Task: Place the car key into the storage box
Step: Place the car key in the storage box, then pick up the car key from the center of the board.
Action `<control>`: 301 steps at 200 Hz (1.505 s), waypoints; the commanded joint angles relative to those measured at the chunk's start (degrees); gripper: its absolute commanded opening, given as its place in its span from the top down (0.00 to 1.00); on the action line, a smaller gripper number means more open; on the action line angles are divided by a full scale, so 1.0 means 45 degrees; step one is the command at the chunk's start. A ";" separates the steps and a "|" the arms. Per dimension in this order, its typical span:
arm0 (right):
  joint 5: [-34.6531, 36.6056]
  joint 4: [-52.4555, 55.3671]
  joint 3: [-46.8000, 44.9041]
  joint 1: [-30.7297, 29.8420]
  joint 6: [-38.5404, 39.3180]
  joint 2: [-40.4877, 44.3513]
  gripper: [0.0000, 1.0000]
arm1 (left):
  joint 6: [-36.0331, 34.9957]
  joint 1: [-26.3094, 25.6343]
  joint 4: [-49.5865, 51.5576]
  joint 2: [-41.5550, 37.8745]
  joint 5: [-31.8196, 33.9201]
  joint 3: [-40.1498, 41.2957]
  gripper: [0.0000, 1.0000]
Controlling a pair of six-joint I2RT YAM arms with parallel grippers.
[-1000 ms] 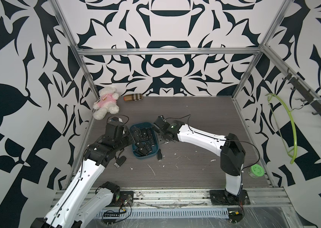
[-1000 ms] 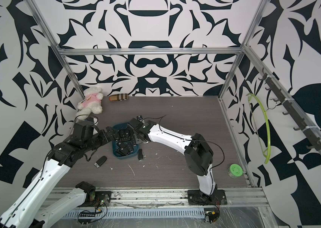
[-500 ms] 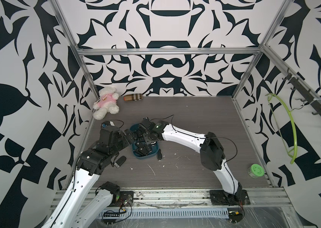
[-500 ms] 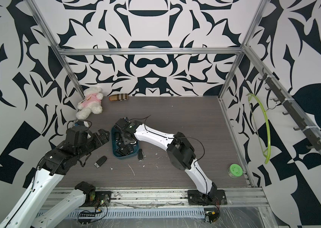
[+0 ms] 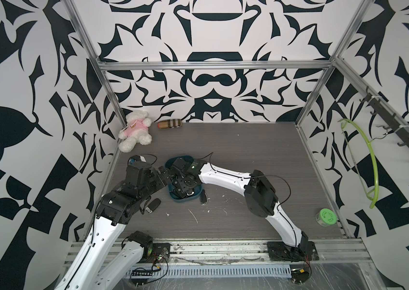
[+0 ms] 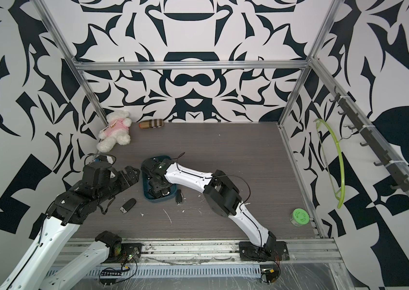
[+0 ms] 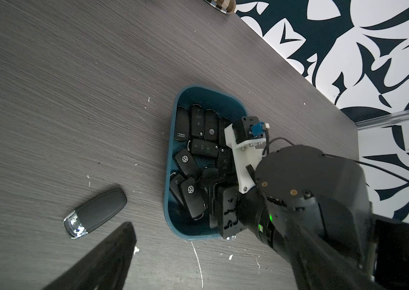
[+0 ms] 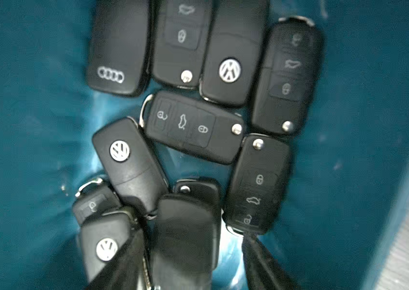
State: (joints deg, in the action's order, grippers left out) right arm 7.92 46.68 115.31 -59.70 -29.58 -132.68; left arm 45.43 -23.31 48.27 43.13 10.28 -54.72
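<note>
Teal box (image 8: 22, 125) sits below my right end effector (image 8: 190, 236). Its fingers have just spread, leaving the key (image 8: 183, 221) loose between them on the pile (image 8: 193, 130), so that's delivered. Left end effector (image 6: 130, 174) is spread and empty.

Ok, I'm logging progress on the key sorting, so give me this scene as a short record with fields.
storage box: holds many black keys
right end effector: over the box, jaws apart, car key between them
left end effector: open, empty, near the box
on table: silver-tipped key, plus plain key beside the box
</note>
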 commanded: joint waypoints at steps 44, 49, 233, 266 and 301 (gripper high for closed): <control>0.1325 -0.0261 -0.1588 0.0047 -0.0250 0.3167 0.14 | -0.0247 0.0048 -0.1118 0.0730 -0.1653 0.0485 0.01; 0.1397 -0.0340 -0.1892 0.0054 -0.0315 0.3389 0.11 | -0.0269 0.0040 -0.1219 0.0796 -0.1791 0.0490 0.01; 0.2326 -0.3279 -0.8384 -0.1110 -0.2324 0.5432 0.14 | -0.0453 0.0034 -0.2351 0.0876 -0.6343 0.1631 0.01; 0.2474 -0.3261 -0.8451 -0.1225 -0.2289 0.5880 0.14 | -0.0371 0.0029 -0.2232 0.0687 -0.6323 0.1749 0.01; 0.2712 -0.2838 -0.8171 -0.1220 -0.2115 0.6540 0.12 | -0.0502 0.0033 -0.2117 0.0710 -0.6473 0.1640 0.01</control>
State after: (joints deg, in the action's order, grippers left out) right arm 18.96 29.76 78.04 -64.62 -39.68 -107.18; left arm 43.86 -23.31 37.56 46.76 -17.19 -47.92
